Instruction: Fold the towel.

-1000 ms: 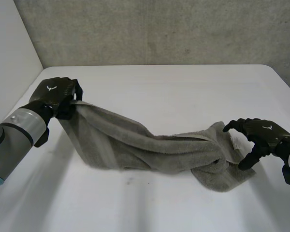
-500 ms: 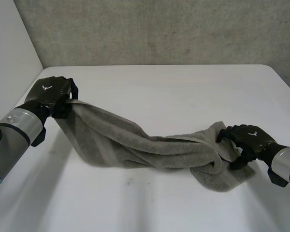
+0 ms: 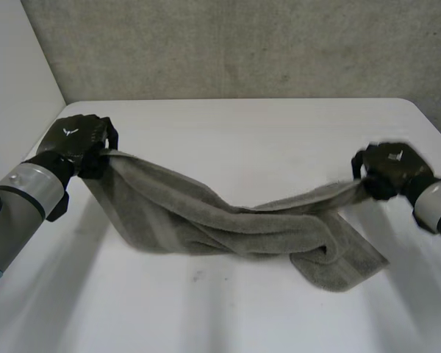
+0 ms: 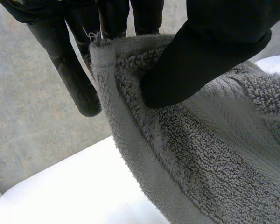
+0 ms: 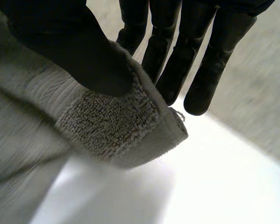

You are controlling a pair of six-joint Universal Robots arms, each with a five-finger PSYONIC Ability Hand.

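Counter (image 3: 206,316): white; the near stretch lies below both hands.
Towel (image 3: 228,228): grey terry, strung from one hand to the other. Its middle sags onto the counter in a twisted roll. A folded flap lies flat on the counter, below and inward of the right hand.
Left hand (image 3: 81,140): raised off the counter and closed on one end of the towel. In the left wrist view, the thumb (image 4: 210,51) presses a hemmed corner against the fingers (image 4: 70,65) behind it. A loose thread sticks out at the corner tip.
Towel at left hand: hangs from the grip in a broad sheet down to the counter.
Right hand (image 3: 389,168): raised off the counter and clamped on the opposite end. In the right wrist view, the thumb pins a hemmed corner onto the fingers, with the corner tip poking past the thumb.
Towel at right hand: pulled into a narrow, taut band that slopes from the grip down to the sagging middle.
Far counter: runs on beyond both hands to its rear edge.
Wall (image 3: 242,44): grey concrete, behind the counter.
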